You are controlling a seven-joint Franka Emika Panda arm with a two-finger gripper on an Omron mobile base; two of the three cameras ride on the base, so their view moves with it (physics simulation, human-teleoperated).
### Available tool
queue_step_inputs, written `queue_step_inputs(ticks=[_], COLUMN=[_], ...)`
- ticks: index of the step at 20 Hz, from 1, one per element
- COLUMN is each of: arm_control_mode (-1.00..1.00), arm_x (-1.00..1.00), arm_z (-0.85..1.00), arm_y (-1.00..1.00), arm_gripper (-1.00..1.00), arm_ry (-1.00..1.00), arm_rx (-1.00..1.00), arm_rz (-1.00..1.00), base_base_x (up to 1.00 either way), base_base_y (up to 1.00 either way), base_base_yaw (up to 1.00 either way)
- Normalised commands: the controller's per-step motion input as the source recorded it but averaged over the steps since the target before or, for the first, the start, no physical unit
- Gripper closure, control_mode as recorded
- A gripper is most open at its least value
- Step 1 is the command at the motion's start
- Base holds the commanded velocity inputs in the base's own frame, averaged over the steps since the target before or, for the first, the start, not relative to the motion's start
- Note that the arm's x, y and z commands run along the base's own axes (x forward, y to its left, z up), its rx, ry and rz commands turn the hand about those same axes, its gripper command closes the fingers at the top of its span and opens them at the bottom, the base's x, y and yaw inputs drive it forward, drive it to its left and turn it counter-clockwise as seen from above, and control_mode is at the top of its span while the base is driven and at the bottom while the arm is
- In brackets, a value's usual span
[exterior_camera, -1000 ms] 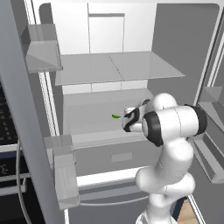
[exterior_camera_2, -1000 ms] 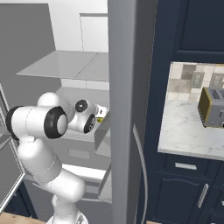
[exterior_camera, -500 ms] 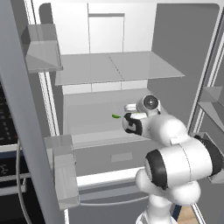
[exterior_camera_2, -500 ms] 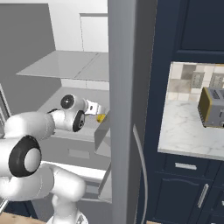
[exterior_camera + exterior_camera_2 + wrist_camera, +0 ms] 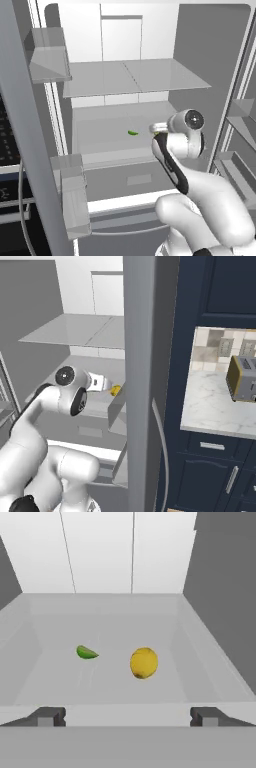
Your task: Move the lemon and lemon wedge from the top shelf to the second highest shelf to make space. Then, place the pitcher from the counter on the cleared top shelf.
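White and bulky, the arm (image 5: 200, 200) fills the foreground of the base views, bent up toward the open fridge (image 5: 220, 75). Its gripper (image 5: 127, 716) sits at the front lip of a shelf (image 5: 125, 637), jaws spread as wide as they go and holding nothing; the two dark fingertips (image 5: 47, 716) stand well apart at the bottom of the hand view.

Just beyond them, on that shelf floor, lies the lemon (image 5: 144, 662), a little right of centre. The lemon wedge (image 5: 86, 652), which renders green, lies to its left, apart from it. From the left base view the wedge rests on the shelf below the highest one, which looks bare (image 5: 135, 77).

Judging by this, both fruits appear to sit on the second highest shelf, so the first part of the task looks done and the free hand is at the point of leaving the fridge. The next move would call for drawing the arm clear of the shelves and door (image 5: 145, 381), then turning to the counter (image 5: 215, 406) for the pitcher. A toaster (image 5: 242, 378) stands on that counter.

No readable writing or brand marks anywhere.
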Motion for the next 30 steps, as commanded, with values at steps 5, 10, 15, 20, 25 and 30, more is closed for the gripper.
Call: queue_step_inputs(ticks=[5,10,15,20,25,30], arm_control_mode=[-1.00,-1.00,-1.00,-1.00,-1.00,1.00], arm_x=[-1.00,-0.68,-0.58,-0.50,-0.24,-0.06], arm_z=[0.30,0.47,0.46,0.17,-0.08,-0.04], arm_y=[0.28,0.15,0.01,0.00,0.00,0.00], arm_gripper=[-1.00,-1.00,-1.00,-1.00,-1.00,-1.00], arm_ry=[0.00,0.01,0.01,0.01,0.00,0.00], arm_rx=[-0.01,-0.03,-0.01,-0.02,0.00,0.00], arm_rz=[0.14,0.05,0.00,0.00,0.00,0.00], base_base_x=[0.00,0.00,0.00,0.00,0.00,-0.41], base_base_y=[0.00,0.00,0.00,0.00,0.00,0.00], base_base_yaw=[0.00,0.00,0.00,0.00,0.00,0.00])
